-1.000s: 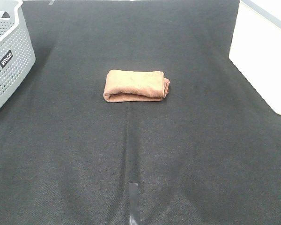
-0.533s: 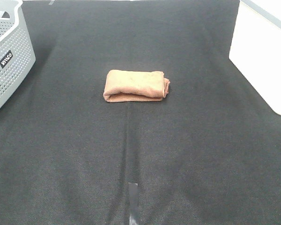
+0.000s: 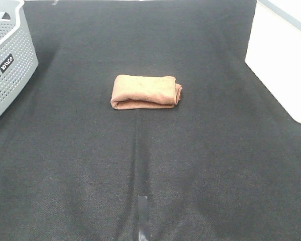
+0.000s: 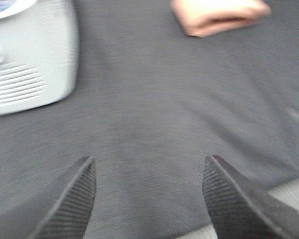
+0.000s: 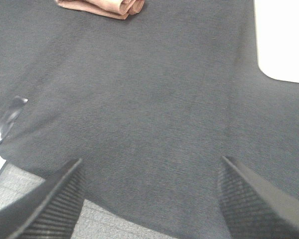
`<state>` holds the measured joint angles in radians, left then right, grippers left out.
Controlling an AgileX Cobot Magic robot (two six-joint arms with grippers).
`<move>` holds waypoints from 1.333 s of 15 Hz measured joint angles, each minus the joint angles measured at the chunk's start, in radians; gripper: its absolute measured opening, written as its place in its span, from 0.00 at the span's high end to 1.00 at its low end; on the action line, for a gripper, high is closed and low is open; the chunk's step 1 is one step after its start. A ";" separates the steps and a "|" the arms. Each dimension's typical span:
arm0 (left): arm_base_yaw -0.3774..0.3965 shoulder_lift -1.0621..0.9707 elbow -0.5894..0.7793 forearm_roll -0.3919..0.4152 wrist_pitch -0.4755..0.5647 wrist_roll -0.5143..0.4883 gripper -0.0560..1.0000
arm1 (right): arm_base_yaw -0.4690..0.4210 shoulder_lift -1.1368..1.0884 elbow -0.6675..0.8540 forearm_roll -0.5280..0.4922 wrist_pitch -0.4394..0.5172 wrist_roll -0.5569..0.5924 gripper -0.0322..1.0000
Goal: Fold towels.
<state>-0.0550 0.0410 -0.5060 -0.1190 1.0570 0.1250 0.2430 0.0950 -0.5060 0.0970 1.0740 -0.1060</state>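
Towel (image 3: 146,92) is found folded compact, right of the basket (image 3: 10,65). Left gripper (image 4: 149,191) and right gripper (image 5: 152,191) are spread, empty; edges should be squared, if touched.

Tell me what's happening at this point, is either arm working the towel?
No. The reddish-brown towel lies folded into a compact bundle in the middle of the black table, untouched. Both arms are out of the overhead view; the left gripper and right gripper are open and empty over bare cloth, well short of it. A grey basket sits at the far left.
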 joint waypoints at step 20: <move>0.055 -0.046 0.000 -0.001 -0.002 0.000 0.38 | -0.217 -0.102 0.001 0.004 -0.001 0.000 0.29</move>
<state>0.0000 -0.0050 -0.5060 -0.1200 1.0550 0.1250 0.0260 -0.0070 -0.5050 0.1010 1.0730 -0.1060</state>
